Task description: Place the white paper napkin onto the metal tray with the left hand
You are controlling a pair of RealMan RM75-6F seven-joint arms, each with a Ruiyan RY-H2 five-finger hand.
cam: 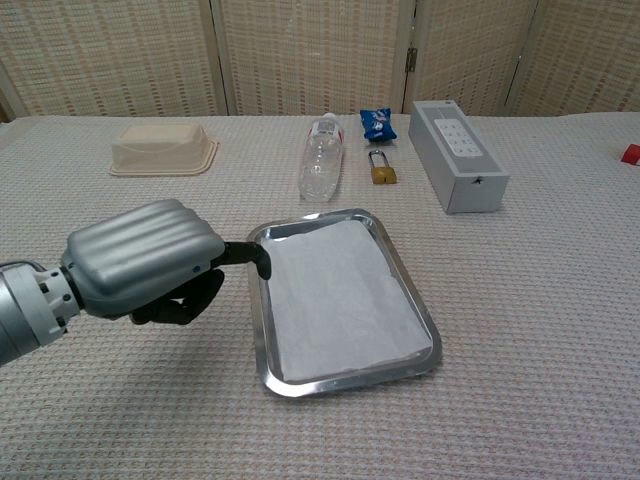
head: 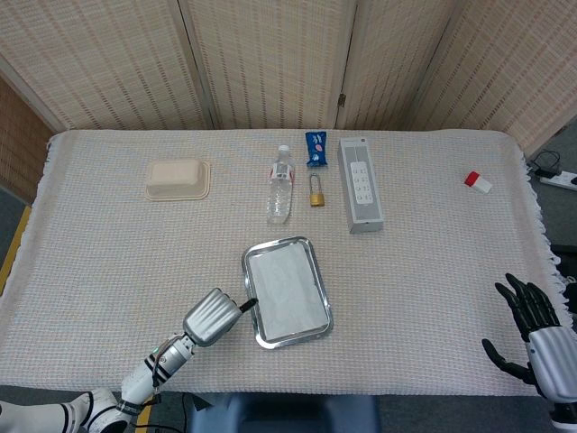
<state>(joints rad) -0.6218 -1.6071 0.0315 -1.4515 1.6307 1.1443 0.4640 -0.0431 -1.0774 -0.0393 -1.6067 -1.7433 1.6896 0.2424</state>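
The white paper napkin (cam: 338, 296) is laid flat inside the rectangular metal tray (cam: 262, 340), covering most of its floor. The left hand (cam: 145, 258) is held just left of the tray, its ribbed silver back turned upward; most fingers are curled under, one dark finger (cam: 248, 254) is stretched to the tray's left rim, and nothing is gripped. Far right of the tray, the right hand (head: 532, 327) is raised with fingers spread, holding nothing

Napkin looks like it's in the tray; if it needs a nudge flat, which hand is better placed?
Left. The left hand sits right beside the metal tray holding the napkin; the right hand is off at the table's far right edge.
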